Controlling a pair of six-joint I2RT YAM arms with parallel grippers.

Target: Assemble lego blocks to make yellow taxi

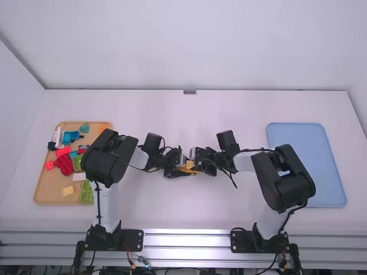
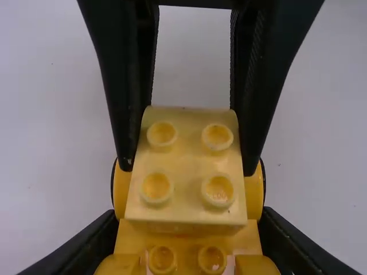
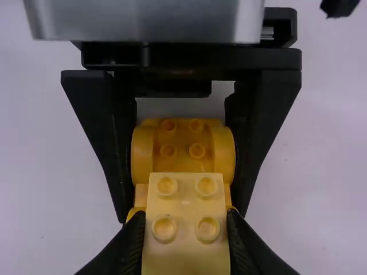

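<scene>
Mid-table in the high view, the left gripper (image 1: 179, 167) and the right gripper (image 1: 198, 162) meet at a small yellow assembly (image 1: 190, 165). In the left wrist view, my left gripper (image 2: 188, 224) is shut on an orange-yellow wheeled base (image 2: 188, 242) with studs. A pale yellow four-stud block (image 2: 187, 166) lies over that base, pinched between the other arm's black fingers. From the right wrist view, my right gripper (image 3: 184, 222) is shut on the pale block (image 3: 186, 246), studs showing, with the wheeled base (image 3: 182, 148) beyond it. Whether block and base are joined, I cannot tell.
A wooden tray (image 1: 50, 192) at the left holds several loose bricks in red, green, blue and yellow, some partly behind the left arm. At the right lies a blue tray (image 1: 304, 149), its lower left part behind the right arm.
</scene>
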